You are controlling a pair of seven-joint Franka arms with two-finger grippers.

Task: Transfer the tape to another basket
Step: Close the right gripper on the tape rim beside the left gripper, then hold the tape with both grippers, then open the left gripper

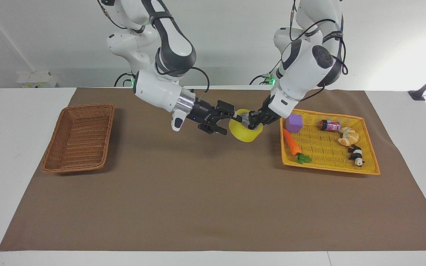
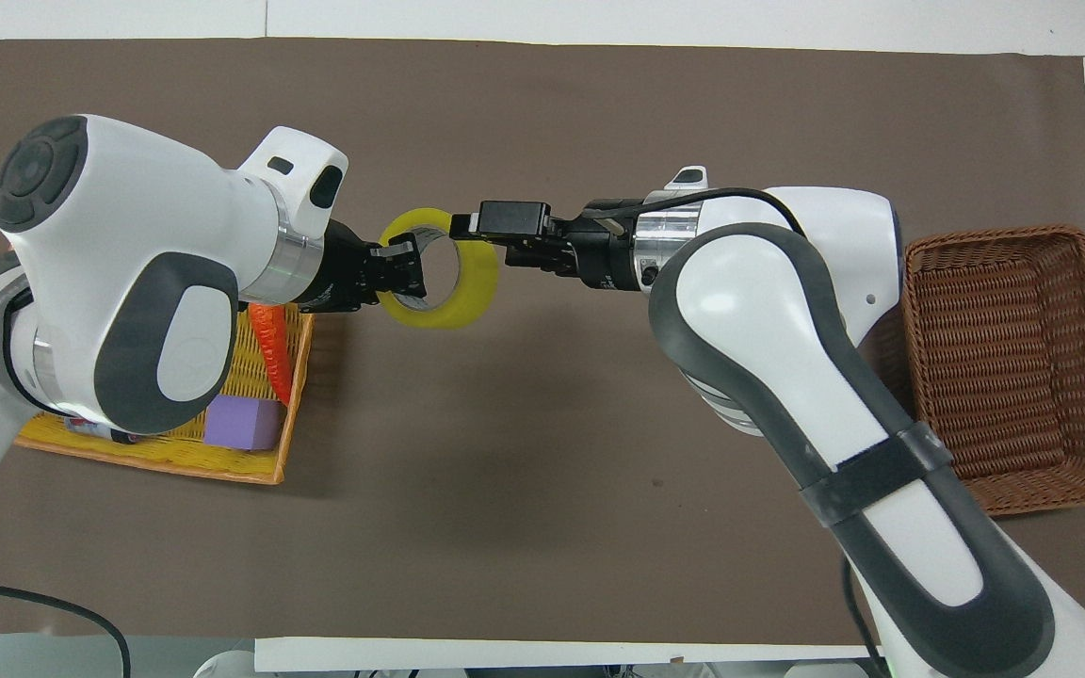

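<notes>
The yellow tape [image 1: 244,135] is held in the air over the brown mat, beside the yellow tray. My left gripper [image 1: 253,123] is shut on the roll's wall, one finger inside the core; it also shows in the overhead view [image 2: 408,273]. My right gripper [image 1: 232,125] is open at the roll's wall on the side away from the left gripper, its fingers straddling that wall. In the overhead view its upper finger lies over the tape [image 2: 478,287]. The brown wicker basket [image 1: 87,108] stands empty at the right arm's end of the table [image 2: 1004,377].
The yellow tray [image 1: 327,168] at the left arm's end holds a purple cube [image 1: 294,123], a carrot [image 1: 292,144], a small bottle [image 1: 329,125], a croissant [image 1: 348,136] and a panda toy [image 1: 356,155]. The brown mat [image 1: 198,192] covers the table.
</notes>
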